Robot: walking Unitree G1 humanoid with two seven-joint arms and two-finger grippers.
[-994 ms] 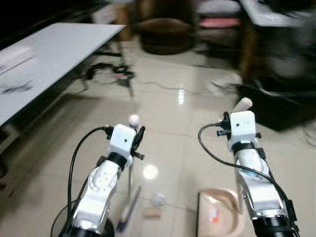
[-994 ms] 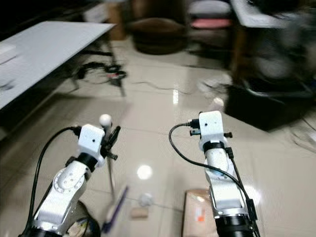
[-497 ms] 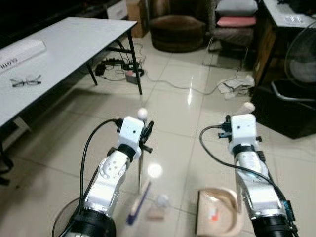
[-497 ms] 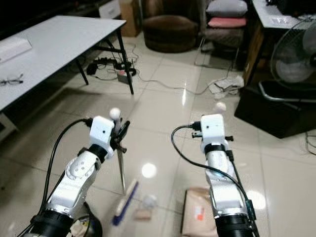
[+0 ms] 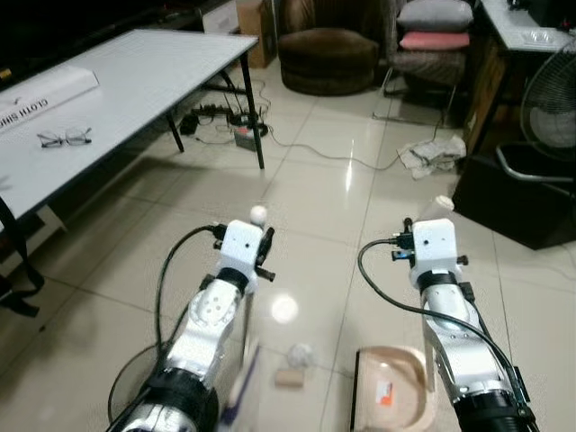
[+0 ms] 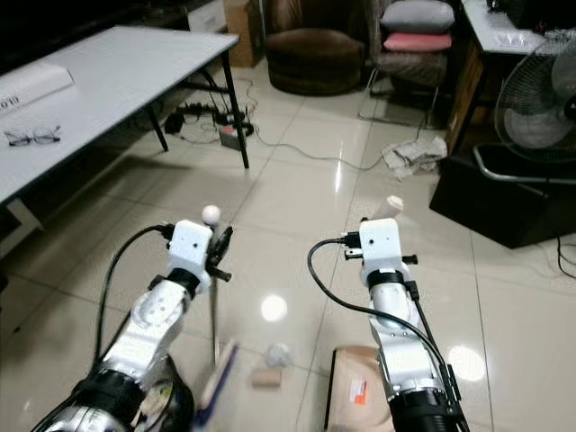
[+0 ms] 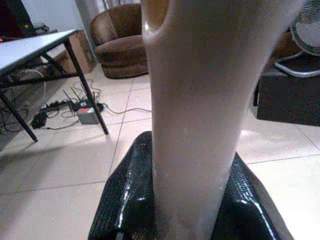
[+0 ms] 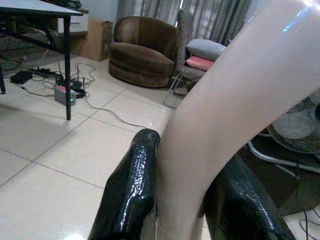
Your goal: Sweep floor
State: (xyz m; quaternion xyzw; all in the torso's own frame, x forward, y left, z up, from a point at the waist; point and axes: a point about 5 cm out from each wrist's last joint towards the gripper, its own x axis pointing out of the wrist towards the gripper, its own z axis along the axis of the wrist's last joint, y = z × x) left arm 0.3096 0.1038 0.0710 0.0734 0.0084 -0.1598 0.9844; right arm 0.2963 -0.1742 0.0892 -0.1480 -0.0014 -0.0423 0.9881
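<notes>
My left gripper (image 5: 260, 247) is shut on the thin broom handle (image 7: 200, 100), whose cream knob sticks up above the wrist. The broom's blue head (image 5: 241, 387) rests on the tiles below and is blurred. My right gripper (image 8: 182, 200) is shut on the cream dustpan handle (image 8: 225, 100). The beige dustpan (image 5: 396, 405) sits on the floor by my right arm. Between broom and dustpan lie a crumpled white paper (image 5: 301, 354) and a small brown piece (image 5: 288, 378).
A white table (image 5: 117, 81) with glasses (image 5: 63, 138) stands at the left, cables and a power strip (image 5: 238, 135) under it. Ahead are a brown armchair (image 5: 328, 58) and a rag (image 5: 432, 155); a fan (image 5: 551, 90) and black box (image 5: 522, 193) stand right.
The view has steadied from blur and shifted as the camera moved. The broom head has swung slightly nearer to me. Both grippers keep their hold.
</notes>
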